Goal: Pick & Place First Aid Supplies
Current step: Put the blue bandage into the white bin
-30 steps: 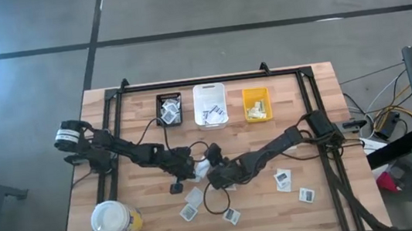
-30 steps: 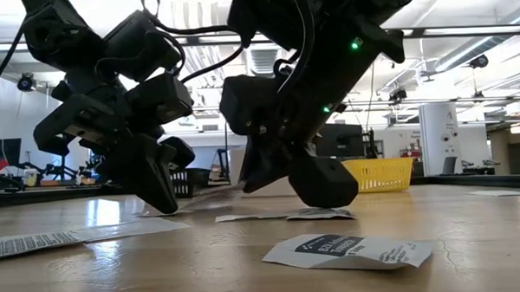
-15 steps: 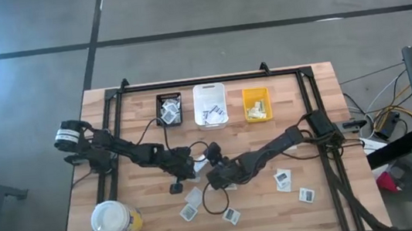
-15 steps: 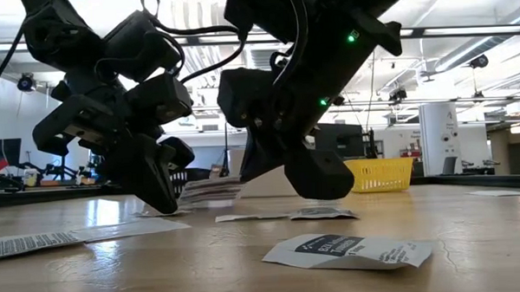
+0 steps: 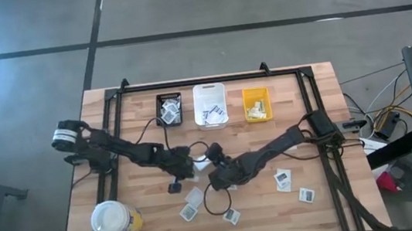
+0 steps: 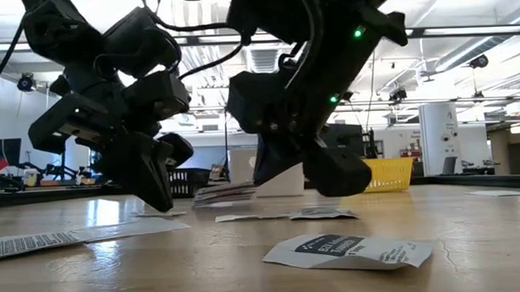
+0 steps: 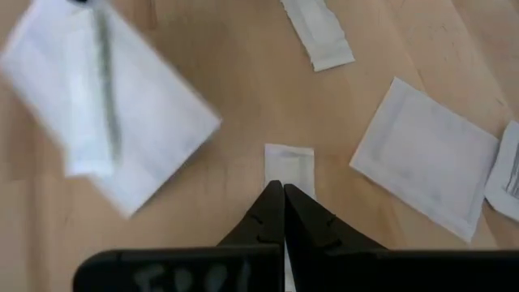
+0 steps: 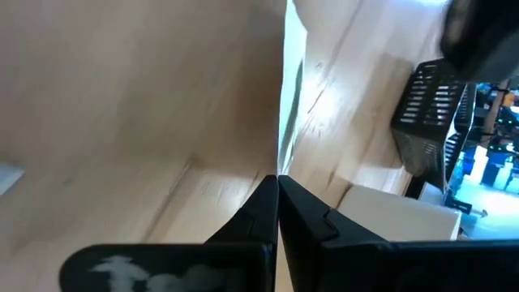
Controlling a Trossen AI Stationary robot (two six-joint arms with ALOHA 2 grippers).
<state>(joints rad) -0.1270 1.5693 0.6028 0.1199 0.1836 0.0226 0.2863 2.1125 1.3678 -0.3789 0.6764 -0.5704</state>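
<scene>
Both arms are meeting just in front of the white bin (image 5: 209,104), and the first aid supplies are lying scattered there: thin paper packets, flat against the wooden table (image 5: 310,212), a few more already sitting inside the white bin and its black (image 5: 169,108) and yellow (image 5: 257,103) neighbours. These packets are looking feather-light and floppy, nothing fragile, but they are offering no height to bite on, so an edge or corner is the place to pinch, and a thin one at that. The right gripper (image 8: 278,199) is doing exactly that, fingers pressed together on the edge of a white packet (image 8: 285,105), which is standing edge-on in its wrist view and, in the low view, hanging clear of the wood at (image 6: 223,193), a little in front of the white bin. The left gripper (image 7: 284,212) is hovering beside it, fingers closed tip to tip, a narrow pale strip (image 7: 289,166) showing right at their tips; whether it is actually pinching that strip or merely touching it, I cannot tell. More packets are waiting farther from the white bin, toward the table's front edge (image 5: 231,216).
</scene>
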